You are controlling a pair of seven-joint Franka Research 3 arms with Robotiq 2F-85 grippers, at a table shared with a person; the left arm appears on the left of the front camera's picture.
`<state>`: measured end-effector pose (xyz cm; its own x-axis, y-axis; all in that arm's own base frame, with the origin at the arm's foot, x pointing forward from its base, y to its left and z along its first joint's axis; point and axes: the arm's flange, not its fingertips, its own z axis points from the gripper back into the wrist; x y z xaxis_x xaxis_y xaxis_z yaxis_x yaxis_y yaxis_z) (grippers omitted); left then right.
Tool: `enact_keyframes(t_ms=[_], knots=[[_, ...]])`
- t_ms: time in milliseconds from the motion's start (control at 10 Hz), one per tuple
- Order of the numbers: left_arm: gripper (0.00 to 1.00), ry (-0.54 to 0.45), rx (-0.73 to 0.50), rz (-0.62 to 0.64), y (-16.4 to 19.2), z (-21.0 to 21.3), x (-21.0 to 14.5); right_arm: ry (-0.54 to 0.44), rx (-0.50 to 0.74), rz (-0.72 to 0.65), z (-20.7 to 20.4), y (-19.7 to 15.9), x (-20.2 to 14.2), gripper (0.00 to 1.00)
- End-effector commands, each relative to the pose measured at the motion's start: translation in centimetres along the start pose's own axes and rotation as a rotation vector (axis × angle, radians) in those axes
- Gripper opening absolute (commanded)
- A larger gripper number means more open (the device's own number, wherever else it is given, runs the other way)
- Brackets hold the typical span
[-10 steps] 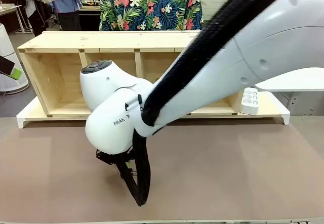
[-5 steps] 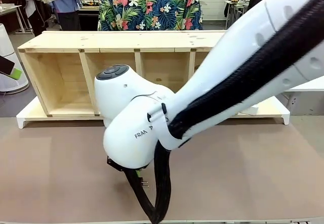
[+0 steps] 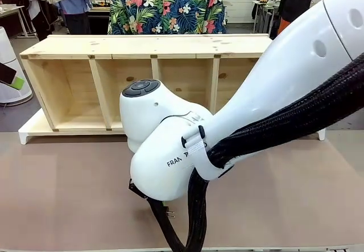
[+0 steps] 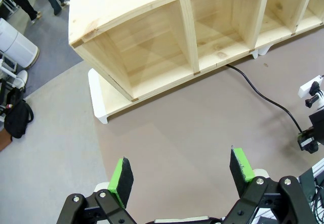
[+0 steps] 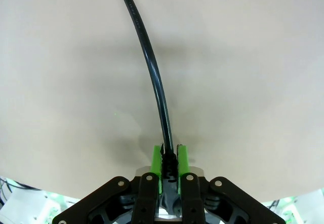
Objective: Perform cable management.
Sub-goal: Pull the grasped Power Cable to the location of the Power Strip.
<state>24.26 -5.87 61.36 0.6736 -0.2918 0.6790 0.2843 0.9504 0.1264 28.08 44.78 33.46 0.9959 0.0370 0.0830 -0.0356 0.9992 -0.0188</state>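
1. Right gripper (image 5: pixel 170 158) is clamped shut on the cable (image 5: pixel 152 72), by the tabletop's (image 3: pixel 68 195) near edge; the cord runs off toward the wooden shelf (image 4: pixel 152 11).
2. Left gripper (image 4: pixel 182 176) is wide open, empty.
3. I judge the cord light, limp, slick: pinch firmly near its end.

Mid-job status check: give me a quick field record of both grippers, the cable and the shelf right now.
right gripper: shut on the cable, pointing down at the table
left gripper: open, holding nothing, above the table
cable: black, runs from the shelf's foot across the table
wooden shelf: far side, open compartments facing the robot
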Motion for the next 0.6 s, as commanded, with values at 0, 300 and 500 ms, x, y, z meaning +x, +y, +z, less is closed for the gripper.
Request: enact_keyframes(t_ms=[0,300,500], knots=[[1.0,-0.006,-0.001,0.004,0.1,-0.05,0.1,0.005,-0.007,0.004,0.02,0.37,0.35,0.15],[1.0,-0.006,-0.001,0.004,0.1,-0.05,0.1,0.005,-0.007,0.004,0.02,0.37,0.35,0.15],[1.0,-0.006,-0.001,0.004,0.1,-0.05,0.1,0.005,-0.007,0.004,0.02,0.37,0.35,0.15]])
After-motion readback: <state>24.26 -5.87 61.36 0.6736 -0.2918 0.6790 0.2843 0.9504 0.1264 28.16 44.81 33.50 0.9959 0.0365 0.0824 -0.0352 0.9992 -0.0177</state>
